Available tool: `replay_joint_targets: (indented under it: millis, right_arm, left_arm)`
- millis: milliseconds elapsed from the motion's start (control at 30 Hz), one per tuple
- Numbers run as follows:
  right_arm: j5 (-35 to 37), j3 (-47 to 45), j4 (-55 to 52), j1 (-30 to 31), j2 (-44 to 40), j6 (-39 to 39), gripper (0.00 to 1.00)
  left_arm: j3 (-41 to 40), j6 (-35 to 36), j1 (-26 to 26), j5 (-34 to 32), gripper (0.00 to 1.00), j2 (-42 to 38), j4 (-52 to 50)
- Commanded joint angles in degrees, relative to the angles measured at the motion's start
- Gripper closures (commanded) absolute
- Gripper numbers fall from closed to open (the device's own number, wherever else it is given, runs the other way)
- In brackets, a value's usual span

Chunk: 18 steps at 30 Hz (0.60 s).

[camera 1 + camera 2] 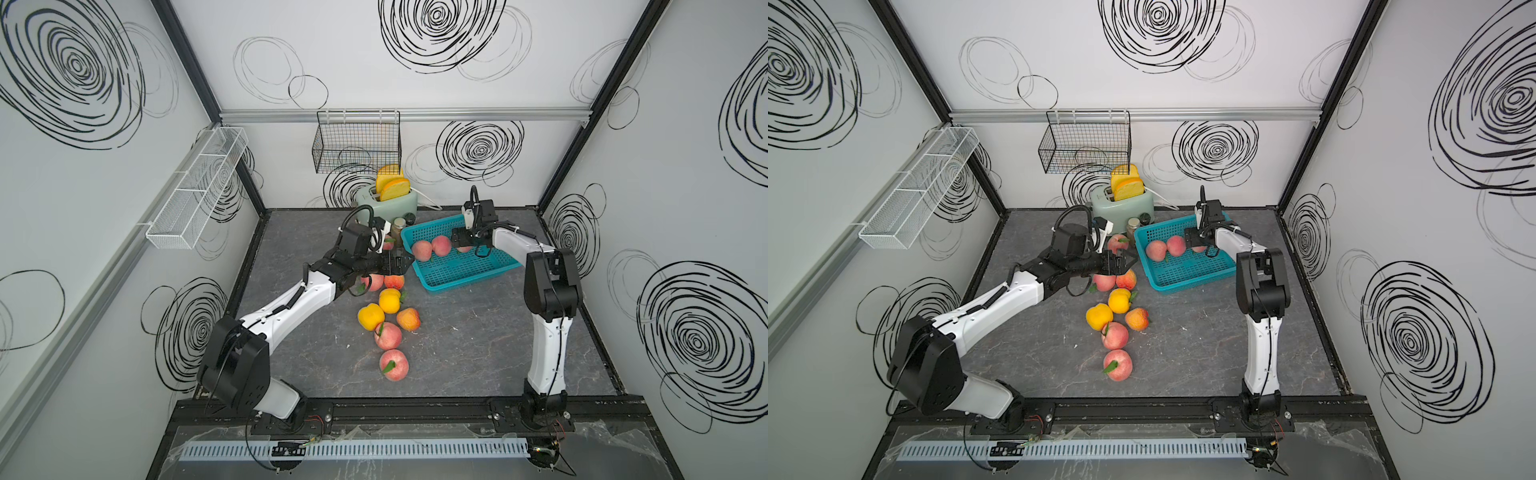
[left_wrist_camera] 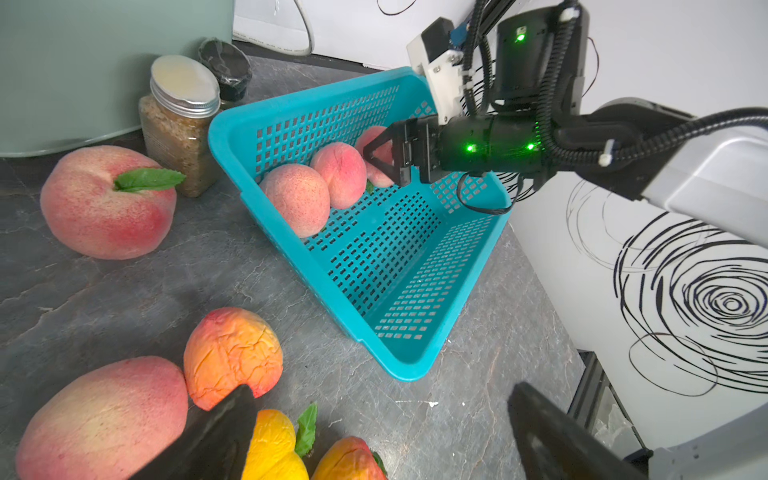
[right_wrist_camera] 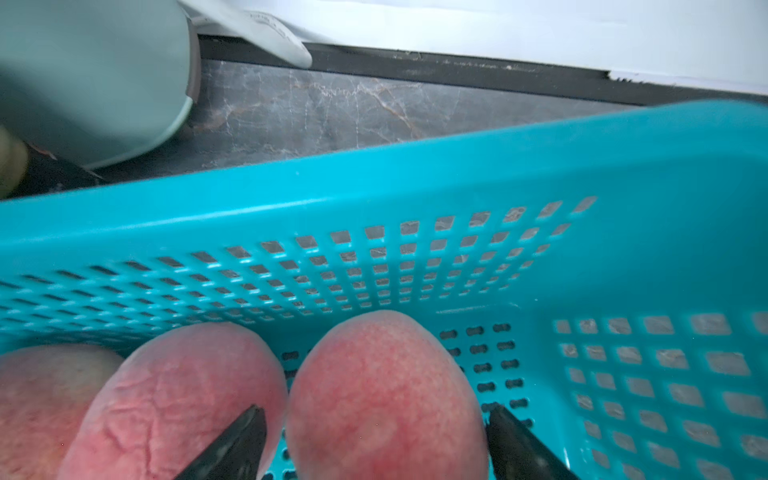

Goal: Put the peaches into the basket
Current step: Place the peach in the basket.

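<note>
The right tool (image 3: pixel 374 411) sat low inside the teal-blue perforated plastic basket (image 1: pixel 461 272), its fingers parted on either side of a pink-red round toy peach (image 3: pixel 386 395) with a sliver of gap at each side (two more pink peaches (image 1: pixel 422 250) lay just beside it on the basket floor). The left tool (image 2: pixel 380 390) hung spread wide over the dark marbled desk (image 1: pixel 478 340), above the far end of a string of loose peaches (image 1: pixel 388 336) in pink, orange and yellow.

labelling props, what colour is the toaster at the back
The toaster is pale mint green, seen best in a top view.
</note>
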Motion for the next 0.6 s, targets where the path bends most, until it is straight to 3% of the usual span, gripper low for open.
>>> replay_joint_targets:
  millis: [0,567]
  right_arm:
    - [0.0,0.6,-1.7,0.5,-4.5,-0.5,0.11]
    - [-1.0,-8.0,-2.3,3.5,-16.8,0.1,0.03]
  left_arm:
    - [-1.1,1.1,0.4,-1.3,0.02,-2.4,-0.7]
    - [-4.1,3.8,-3.1,-6.9,0.02,-7.7,-8.8]
